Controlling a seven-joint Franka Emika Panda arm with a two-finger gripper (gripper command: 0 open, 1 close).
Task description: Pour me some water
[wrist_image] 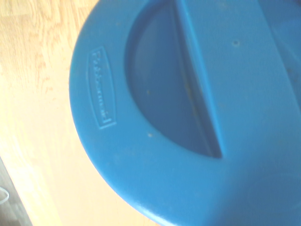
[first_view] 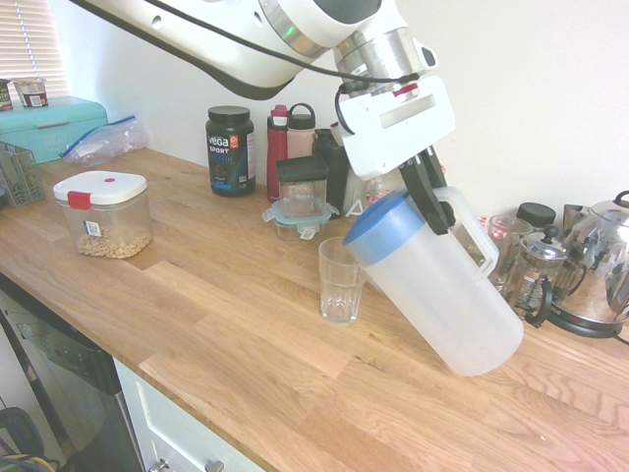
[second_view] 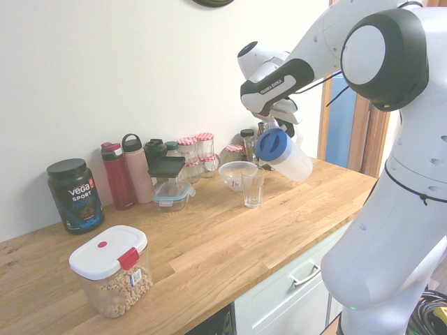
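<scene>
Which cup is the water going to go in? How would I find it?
Look at the long wooden counter and find the tilted jug with the blue lid. The glass stands upright on the counter just under that lid. It is the only clear, empty drinking glass standing alone; most of the other containers sit back by the wall.

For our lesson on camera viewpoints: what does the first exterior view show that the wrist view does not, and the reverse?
Only the first exterior view shows the empty glass, the pitcher's translucent body tilted toward it, the gripper with jaws shut on its handle, and the cereal box. Only the wrist view shows the raised brand mark on the lid. Both show the blue lid and the wooden counter.
</scene>
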